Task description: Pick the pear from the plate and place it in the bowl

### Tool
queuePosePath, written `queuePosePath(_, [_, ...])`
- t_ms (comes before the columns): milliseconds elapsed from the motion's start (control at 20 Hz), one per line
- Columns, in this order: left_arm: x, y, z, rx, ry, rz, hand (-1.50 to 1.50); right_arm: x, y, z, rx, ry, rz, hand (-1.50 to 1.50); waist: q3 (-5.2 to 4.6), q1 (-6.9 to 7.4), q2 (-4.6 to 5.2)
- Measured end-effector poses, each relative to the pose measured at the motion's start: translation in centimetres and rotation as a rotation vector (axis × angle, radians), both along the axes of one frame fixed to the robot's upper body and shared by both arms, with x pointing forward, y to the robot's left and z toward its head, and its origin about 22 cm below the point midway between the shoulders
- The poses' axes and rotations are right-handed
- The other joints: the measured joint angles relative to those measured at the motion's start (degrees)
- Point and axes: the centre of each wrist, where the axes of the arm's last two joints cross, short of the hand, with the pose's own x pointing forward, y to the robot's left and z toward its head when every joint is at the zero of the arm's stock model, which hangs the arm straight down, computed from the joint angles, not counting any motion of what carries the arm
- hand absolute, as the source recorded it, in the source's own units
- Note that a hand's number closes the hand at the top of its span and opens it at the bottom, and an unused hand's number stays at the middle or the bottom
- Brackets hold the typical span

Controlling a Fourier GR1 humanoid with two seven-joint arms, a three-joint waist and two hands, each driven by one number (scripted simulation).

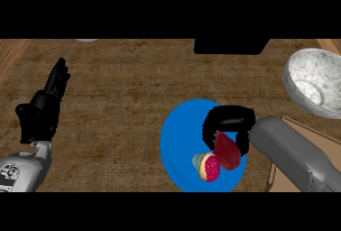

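1. While the right hand [230, 118] is over the blue plate [177, 135], its black fingers are bent round the top end of the pear [228, 153].
2. The pear is dark red and long. It sticks out from under the hand, toward the robot, with a finger on each side of it.
3. I cannot tell if the pear is touching the plate or is just above it.
4. Just beside the pear's lower end, a bit to the left of the right hand, is a small round food [209, 167] with a pink-red middle. It lies on the plate.
5. The white speckled bowl [293, 67] is fairly close to the right hand, up and to the right of it. It has nothing in it that I can see.
6. A tan box [316, 135] is by the right forearm, on the right side of the hand.
7. A black thing [230, 45] is at the far edge of the brown wood surface [120, 90], straight past the right hand.
8. The left hand [43, 113] rests far to the left of the plate, with its fingers straight and pointing up. It holds nothing.
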Motion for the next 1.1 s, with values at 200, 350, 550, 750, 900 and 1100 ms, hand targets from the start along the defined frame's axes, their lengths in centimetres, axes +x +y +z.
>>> queuePosePath(200, [-0.2,0.6,-0.4,0.002,0.011,0.027,0.00,-0.3,0.2,-1.2,-0.101,0.047,-0.278,1.50,-0.30,-1.63,-0.89])
queuePosePath(350, [-0.5,1.2,-0.7,0.007,0.025,0.047,0.00,-0.4,0.2,-2.0,-0.187,0.066,-0.517,1.50,-0.44,-2.89,-1.73])
queuePosePath(550, [-0.7,1.7,-1.0,0.009,0.034,0.066,0.00,-1.0,3.4,-1.8,-0.219,0.054,-0.744,1.50,-0.36,-4.06,-2.21])
queuePosePath(750, [-1.1,2.2,-1.2,0.008,0.045,0.081,0.00,-2.0,7.9,0.0,-0.085,0.062,-0.939,1.50,0.01,-4.72,-2.29])
queuePosePath(900, [-1.2,2.3,-1.2,0.006,0.047,0.083,0.00,-2.9,10.4,2.4,0.041,0.044,-1.063,1.50,0.18,-5.10,-2.15])
queuePosePath(1100, [-1.5,2.3,-1.2,0.008,0.041,0.090,0.00,-4.1,11.1,5.9,0.162,-0.008,-1.234,1.50,0.28,-5.35,-2.06])
